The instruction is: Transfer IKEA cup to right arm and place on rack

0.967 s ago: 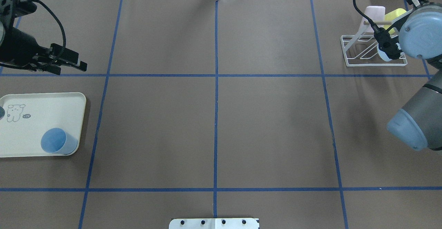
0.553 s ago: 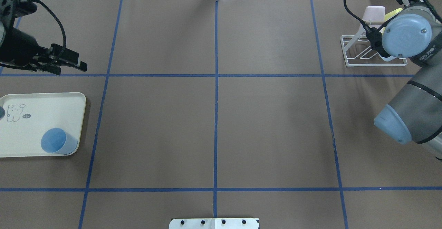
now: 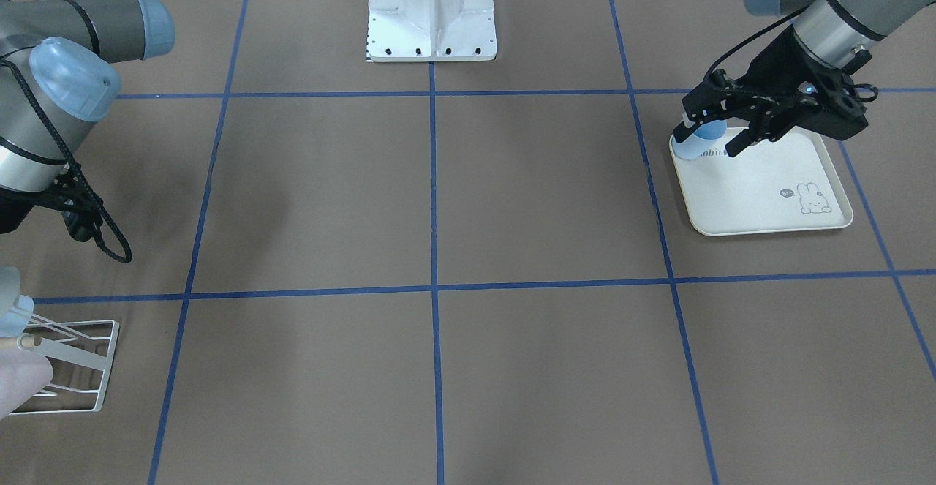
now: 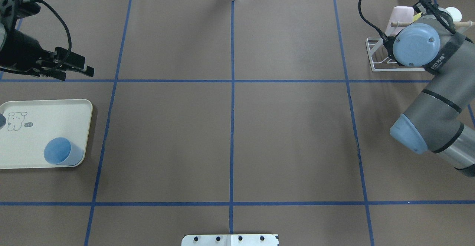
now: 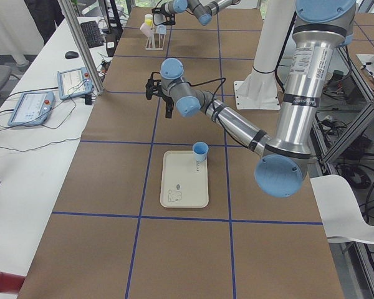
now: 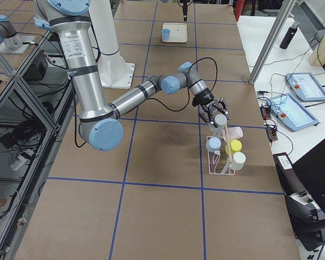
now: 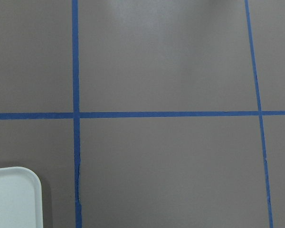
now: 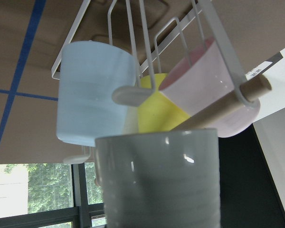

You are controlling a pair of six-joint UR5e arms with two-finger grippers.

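Close before the right gripper (image 6: 215, 112), the grey cup (image 8: 156, 185) looks like smooth plastic, glossy enough to catch small highlights. Just beyond it, the rack (image 8: 133, 33) is thin wire with a smooth white coating, crossed by a dowel (image 8: 223, 109) of pale bare wood. The pink cup (image 8: 209, 90) hung there has a softer satin finish. The left gripper (image 4: 88, 70) is matt black. Near it sit a smooth cream plastic tray (image 4: 55, 120) and a smooth blue cup (image 4: 61, 152). The table (image 4: 289, 127) wears matt brown paper-like sheeting under blue tape (image 4: 232, 127).
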